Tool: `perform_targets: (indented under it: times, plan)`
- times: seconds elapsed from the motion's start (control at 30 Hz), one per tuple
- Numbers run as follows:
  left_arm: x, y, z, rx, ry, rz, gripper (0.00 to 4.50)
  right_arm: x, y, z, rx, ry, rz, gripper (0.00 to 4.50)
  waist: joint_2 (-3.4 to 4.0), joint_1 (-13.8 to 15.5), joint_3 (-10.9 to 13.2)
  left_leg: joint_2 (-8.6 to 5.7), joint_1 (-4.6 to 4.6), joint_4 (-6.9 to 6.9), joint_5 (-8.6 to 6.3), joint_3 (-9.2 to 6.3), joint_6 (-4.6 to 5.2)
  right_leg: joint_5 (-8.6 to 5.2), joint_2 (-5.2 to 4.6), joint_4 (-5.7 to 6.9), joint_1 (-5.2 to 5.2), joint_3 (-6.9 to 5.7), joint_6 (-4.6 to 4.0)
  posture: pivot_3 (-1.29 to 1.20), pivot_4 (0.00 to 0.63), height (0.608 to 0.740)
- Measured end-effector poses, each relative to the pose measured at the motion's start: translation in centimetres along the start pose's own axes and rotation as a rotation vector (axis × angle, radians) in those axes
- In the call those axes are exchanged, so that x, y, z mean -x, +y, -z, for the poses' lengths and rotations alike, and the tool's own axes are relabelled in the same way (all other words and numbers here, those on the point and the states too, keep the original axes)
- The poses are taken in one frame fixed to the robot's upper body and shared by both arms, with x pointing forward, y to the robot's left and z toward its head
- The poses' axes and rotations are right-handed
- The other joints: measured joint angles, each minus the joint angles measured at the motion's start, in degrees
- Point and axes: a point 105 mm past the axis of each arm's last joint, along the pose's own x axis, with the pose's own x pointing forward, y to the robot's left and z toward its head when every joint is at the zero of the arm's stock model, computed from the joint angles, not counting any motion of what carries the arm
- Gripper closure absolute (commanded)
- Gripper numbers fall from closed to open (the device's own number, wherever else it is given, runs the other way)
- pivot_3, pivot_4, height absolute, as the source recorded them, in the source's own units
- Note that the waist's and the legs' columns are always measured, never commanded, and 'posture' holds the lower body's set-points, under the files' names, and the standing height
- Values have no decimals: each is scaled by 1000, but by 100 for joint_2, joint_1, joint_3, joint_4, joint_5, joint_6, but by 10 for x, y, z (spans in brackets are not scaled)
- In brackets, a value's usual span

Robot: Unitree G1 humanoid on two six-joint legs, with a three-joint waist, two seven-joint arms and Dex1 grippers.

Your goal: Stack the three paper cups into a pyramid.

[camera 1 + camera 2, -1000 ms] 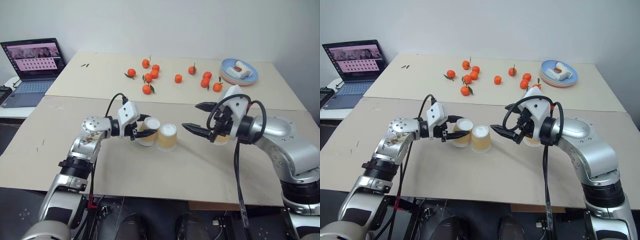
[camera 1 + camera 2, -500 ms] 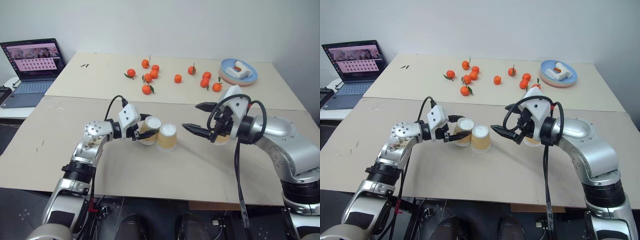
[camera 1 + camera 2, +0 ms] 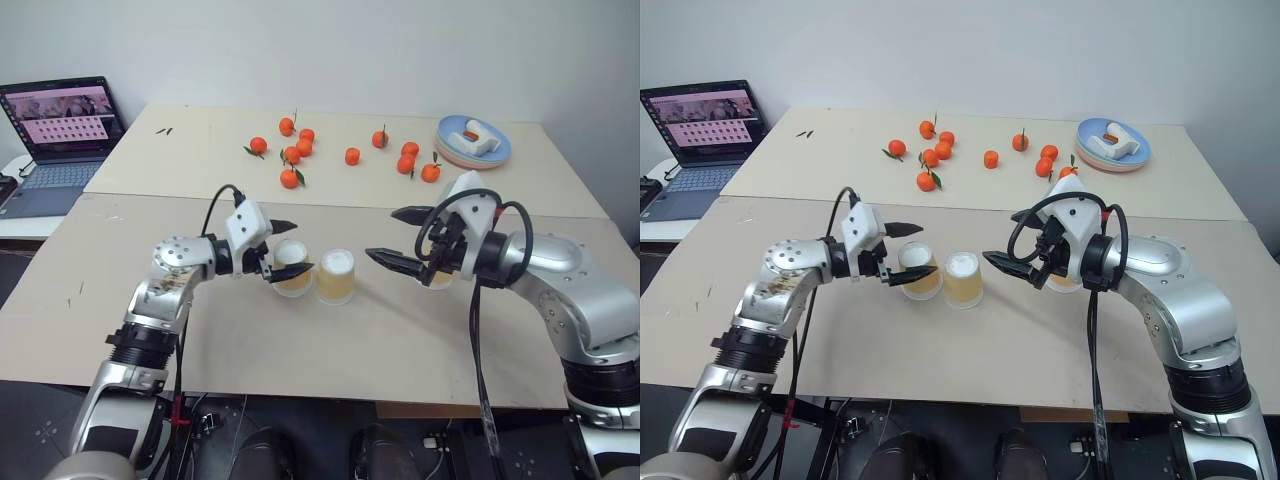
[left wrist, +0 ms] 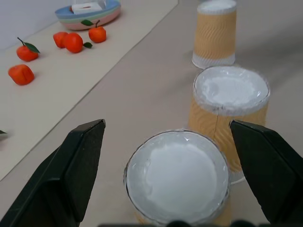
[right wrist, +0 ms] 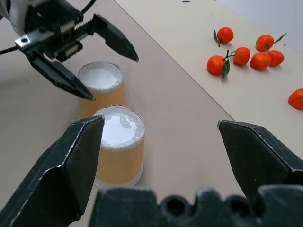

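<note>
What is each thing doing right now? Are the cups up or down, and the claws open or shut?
Two cups: upside down, side by side on the table.
Third cup: upside down, standing apart.
Left gripper: open, around one cup.
Right gripper: open, holding nothing.
Laptop: open, screen on.

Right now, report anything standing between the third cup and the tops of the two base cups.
The third cup stands apart from the two base cups, on bare table. Only the open right gripper hangs above that gap; nothing rests on the white bases.
</note>
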Motion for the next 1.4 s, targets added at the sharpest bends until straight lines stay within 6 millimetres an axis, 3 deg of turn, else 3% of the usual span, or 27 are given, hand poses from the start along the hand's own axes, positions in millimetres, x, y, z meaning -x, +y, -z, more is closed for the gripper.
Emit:
perform_targets:
  times: [0.2,0.3,0.33,0.37,0.47,0.57,0.63,0.73,0.87,0.97,1.23,1.4]
  plan:
    - [18,5,-33,74,-84,-35,16,-2,2,1,-4,-3,-10,0,0,1,0,0,1,0,0,-1,0,0,0,1,1,2,1,0,150,686]
    - [31,28,-44,129,-144,-179,16,-3,3,2,-5,2,-16,0,1,2,0,-1,2,0,0,-1,0,-1,0,1,2,3,1,0,150,686]
    - [40,46,-45,152,-173,-300,16,-4,3,3,-6,4,-16,0,0,4,0,-1,3,0,0,-1,0,0,0,0,3,3,1,0,150,686]
    - [54,63,-41,174,-175,-430,16,-4,3,3,-6,5,-16,0,0,4,0,-2,3,-1,0,-1,0,0,0,0,4,3,1,0,150,686]
    - [77,84,-14,201,-96,-666,16,-4,3,4,-7,7,-15,0,0,-20,0,-4,5,-8,0,1,0,0,1,-2,3,5,1,0,150,686]
    - [94,72,47,280,51,-836,16,-3,4,8,-18,16,-14,0,0,-16,0,-5,7,-14,0,2,0,-1,0,-4,2,5,2,0,150,686]
    - [86,49,83,349,133,-823,16,-3,5,11,-26,22,-16,0,-11,14,7,-4,0,-8,0,1,0,-1,1,-2,0,-2,2,0,150,686]
    - [64,25,100,353,201,-717,16,-3,6,11,-26,21,-20,0,-15,97,9,-5,-3,2,0,-6,-1,-1,-5,-1,5,-11,2,0,150,686]
    - [35,9,95,316,175,-608,16,-3,6,10,-23,20,-23,0,-15,100,9,-5,-3,0,0,-6,-1,0,-9,-1,4,-9,2,0,150,686]
    - [28,4,93,307,168,-569,16,-3,6,10,-22,20,-22,0,-15,61,9,-4,-3,-4,0,-6,-1,-1,-6,-1,2,-10,2,0,150,686]
    - [13,2,82,281,136,-503,16,1,2,9,-17,22,0,0,-15,15,9,-5,-2,-2,0,-6,-1,-1,-8,-1,3,-10,2,0,150,686]
    - [17,4,82,266,149,-491,16,26,-17,-2,-2,5,69,0,-15,21,9,-6,-2,-3,0,-7,-1,-1,-9,-2,4,-11,2,0,150,686]
